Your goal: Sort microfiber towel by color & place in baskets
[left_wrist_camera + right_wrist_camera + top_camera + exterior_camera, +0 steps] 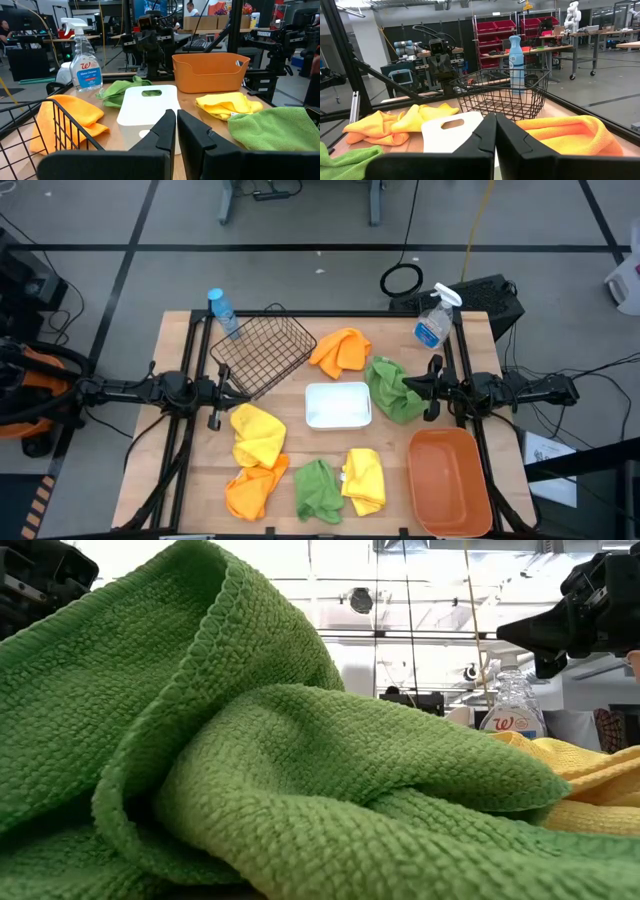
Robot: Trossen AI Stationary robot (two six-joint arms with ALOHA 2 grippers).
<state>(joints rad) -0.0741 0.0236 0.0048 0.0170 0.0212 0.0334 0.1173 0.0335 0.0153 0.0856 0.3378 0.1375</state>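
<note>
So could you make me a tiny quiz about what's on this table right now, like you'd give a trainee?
1. How many cloths lie inside the wire basket, the white tray and the orange tub together?
2. True or false: the left hand is holding a cloth.
3. Which cloth lies beside the right hand: A yellow, B green, C orange?

Key: 1. None; all six cloths lie on the table. 2. False; it is shut on nothing, beside the wire basket. 3. B.

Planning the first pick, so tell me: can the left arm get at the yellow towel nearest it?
Probably yes: the left tool hangs right beside that yellow towel, with nothing lying between them.
</note>
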